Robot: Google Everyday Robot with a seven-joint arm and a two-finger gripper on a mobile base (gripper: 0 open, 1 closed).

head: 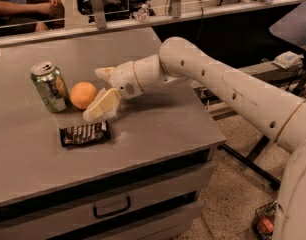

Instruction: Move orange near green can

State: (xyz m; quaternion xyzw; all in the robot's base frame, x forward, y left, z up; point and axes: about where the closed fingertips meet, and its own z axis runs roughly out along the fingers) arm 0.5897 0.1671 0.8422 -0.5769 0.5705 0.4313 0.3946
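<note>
The orange (83, 95) rests on the grey table (158, 129), right beside the green can (49, 86), which stands upright near the table's left edge. My gripper (101, 90) is just right of the orange. It is open, with one cream finger (104, 105) low at the front and the other (105, 72) behind. The orange sits at the mouth of the fingers, at most just touching the front one and not clamped. The white arm (218, 84) reaches in from the right.
A flat dark snack-bar wrapper (85, 133) lies in front of the orange and the gripper. A drawer front with a handle (111, 209) is below the table top. A rail (143, 21) and a seated person (23, 6) are behind the table.
</note>
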